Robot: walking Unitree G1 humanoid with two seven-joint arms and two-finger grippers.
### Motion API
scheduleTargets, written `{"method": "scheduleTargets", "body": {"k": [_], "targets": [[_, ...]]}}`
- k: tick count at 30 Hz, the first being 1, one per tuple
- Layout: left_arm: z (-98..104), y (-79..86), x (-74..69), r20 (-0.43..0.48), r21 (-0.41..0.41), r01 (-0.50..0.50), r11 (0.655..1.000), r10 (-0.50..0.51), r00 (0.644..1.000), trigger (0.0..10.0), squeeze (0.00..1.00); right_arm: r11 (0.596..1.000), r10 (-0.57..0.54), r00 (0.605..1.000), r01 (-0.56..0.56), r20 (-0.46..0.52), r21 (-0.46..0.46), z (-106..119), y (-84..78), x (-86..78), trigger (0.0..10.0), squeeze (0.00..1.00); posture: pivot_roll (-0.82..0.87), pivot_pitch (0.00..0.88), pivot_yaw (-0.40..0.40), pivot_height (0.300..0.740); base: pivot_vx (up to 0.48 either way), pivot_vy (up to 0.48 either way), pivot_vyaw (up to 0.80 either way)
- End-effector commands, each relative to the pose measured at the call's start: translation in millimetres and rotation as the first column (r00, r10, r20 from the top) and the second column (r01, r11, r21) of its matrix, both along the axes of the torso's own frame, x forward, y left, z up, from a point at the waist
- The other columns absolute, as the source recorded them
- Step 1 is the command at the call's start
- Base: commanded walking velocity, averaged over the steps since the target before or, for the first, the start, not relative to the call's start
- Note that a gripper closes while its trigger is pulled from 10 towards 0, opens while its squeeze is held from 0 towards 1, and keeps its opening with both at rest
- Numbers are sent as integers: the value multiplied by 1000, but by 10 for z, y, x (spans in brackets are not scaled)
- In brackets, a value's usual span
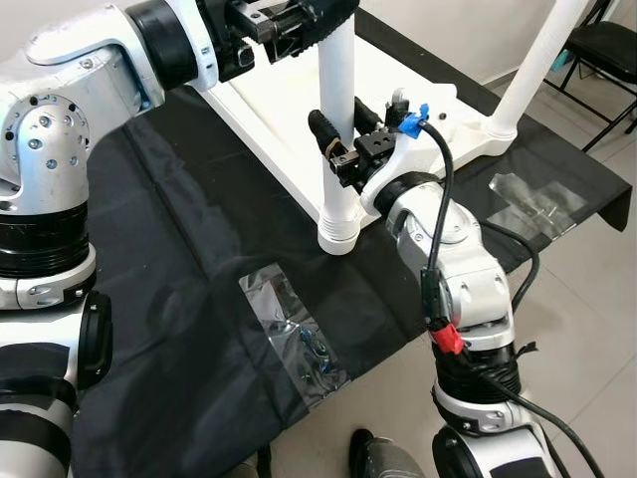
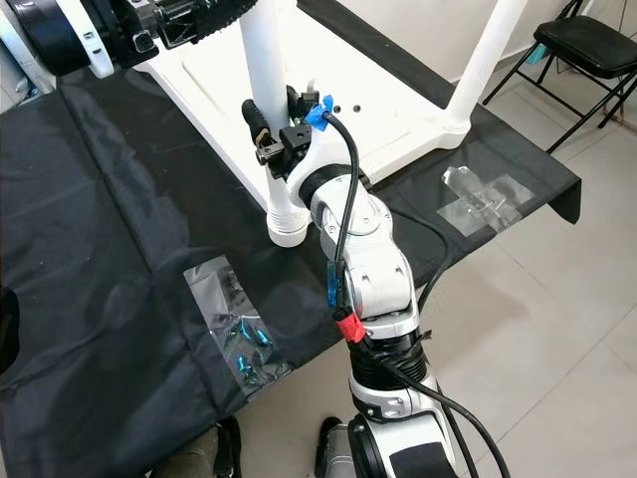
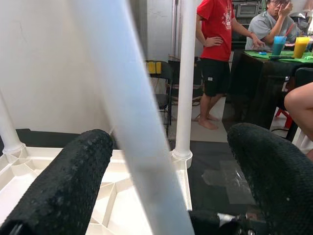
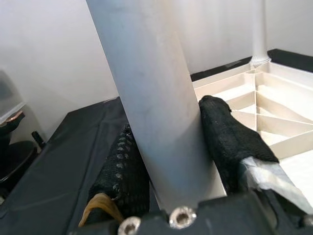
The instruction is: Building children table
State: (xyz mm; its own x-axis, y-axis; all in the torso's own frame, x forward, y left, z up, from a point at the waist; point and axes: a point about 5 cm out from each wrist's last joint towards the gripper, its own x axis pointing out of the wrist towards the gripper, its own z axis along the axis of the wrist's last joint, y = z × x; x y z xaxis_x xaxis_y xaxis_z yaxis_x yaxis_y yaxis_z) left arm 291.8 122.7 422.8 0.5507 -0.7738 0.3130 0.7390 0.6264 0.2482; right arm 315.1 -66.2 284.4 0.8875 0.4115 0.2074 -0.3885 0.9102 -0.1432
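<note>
Near edge: bag of screws [image 1: 304,344], flat on the black cloth [image 1: 169,269], untouched, well apart from both grippers; a 2nd clear bag [image 1: 532,204] to the right.

Centre: white table leg [image 1: 338,149], upright, its flared foot [image 1: 338,234] seated at the near corner of the upturned white tabletop [image 1: 418,100], half over the cloth. Right gripper [image 1: 333,139] clamped low on this leg, 1 black finger [image 4: 230,139] on each side, both touching the tube. Left gripper [image 1: 299,20] up at the top of the same leg, fingers [image 3: 68,186] spread wide on either side, contact not confirmed.

Far right: a 2nd leg [image 1: 532,65] already standing in its corner; in the left wrist view, further legs upright and people beyond.

Probable step: seating or steadying the leg before fastening. Risks, as judged: leg tipping out of its socket if the low clamp loosens with the upper fingers loose; sideways pull from 2 arms skewing the foot or dragging the tabletop across the cloth; round tube slipping or rotating between the pads.
</note>
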Motion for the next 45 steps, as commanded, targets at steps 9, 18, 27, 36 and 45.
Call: {"method": "scheduleTargets", "body": {"k": [9,18,27,36,45], "targets": [[75,-100,-93,39,-9,78,997,-78,996,10000,0,984,173,985,-174,-29,-49,-173,79,-25,0,0,-11,221,-33,740,0,0,0],[63,-91,-67,37,-28,67,997,-65,997,10000,0,968,246,964,-249,97,27,107,-18,-30,0,0,-14,207,-36,740,0,0,0],[105,-89,-60,25,-56,98,994,-97,995,10000,0,946,297,934,-316,197,71,306,-87,-33,0,0,-11,189,-38,740,0,0,0],[47,-136,-83,7,-26,116,993,-116,993,10000,0,898,428,881,-439,203,10,215,20,-168,0,0,-14,194,-29,740,0,0,0],[6,-186,-101,-4,15,143,990,-143,990,0,0,896,442,873,-423,204,-131,172,1,-139,0,0,-6,192,-29,740,0,0,0]]}}
